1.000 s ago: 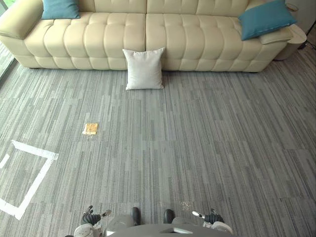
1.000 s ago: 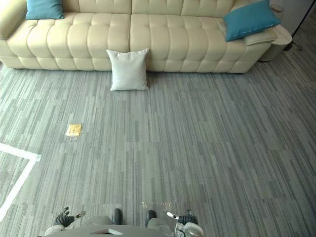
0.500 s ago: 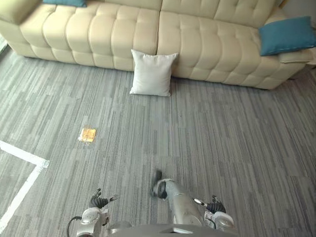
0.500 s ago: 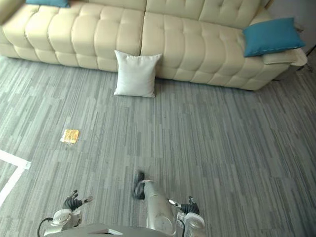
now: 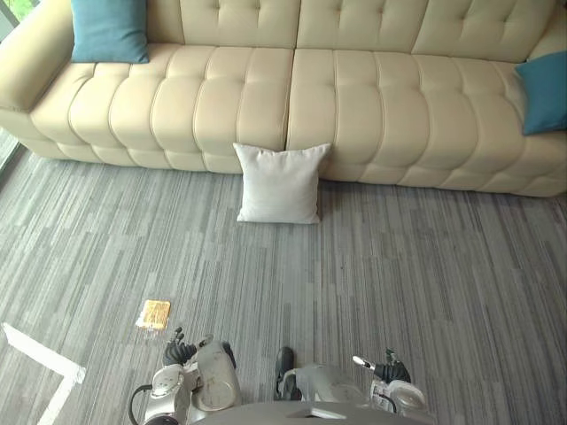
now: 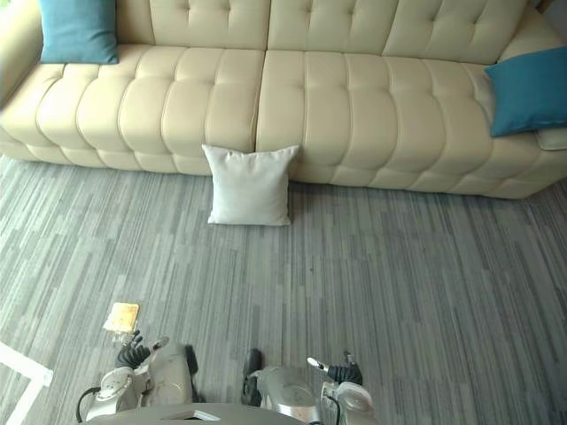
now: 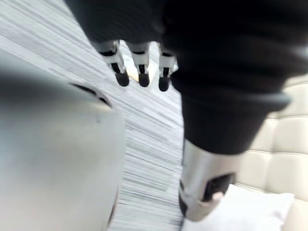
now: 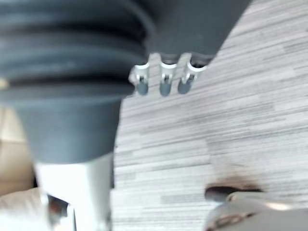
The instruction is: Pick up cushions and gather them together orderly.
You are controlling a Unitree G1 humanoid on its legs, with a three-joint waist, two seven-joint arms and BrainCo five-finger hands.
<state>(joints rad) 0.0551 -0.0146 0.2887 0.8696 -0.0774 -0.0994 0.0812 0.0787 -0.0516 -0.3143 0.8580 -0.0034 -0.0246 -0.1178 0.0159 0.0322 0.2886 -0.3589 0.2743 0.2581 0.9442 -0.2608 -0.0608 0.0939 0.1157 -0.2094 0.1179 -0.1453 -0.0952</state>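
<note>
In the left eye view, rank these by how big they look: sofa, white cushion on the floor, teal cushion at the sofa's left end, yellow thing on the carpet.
1. sofa
2. white cushion
3. teal cushion: looks slightly smaller, but it is farther off and cut by the view's top edge, so ranks 2 and 3 are unsure
4. yellow thing

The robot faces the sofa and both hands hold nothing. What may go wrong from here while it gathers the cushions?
1. A small yellow object lies on the carpet near the left hand; a step toward the sofa might tread on it.
2. The white cushion leans on the sofa front, so a careless grasp could tip it flat.
3. The left teal cushion and right teal cushion sit at opposite sofa ends; carrying one across may drop it.
</note>
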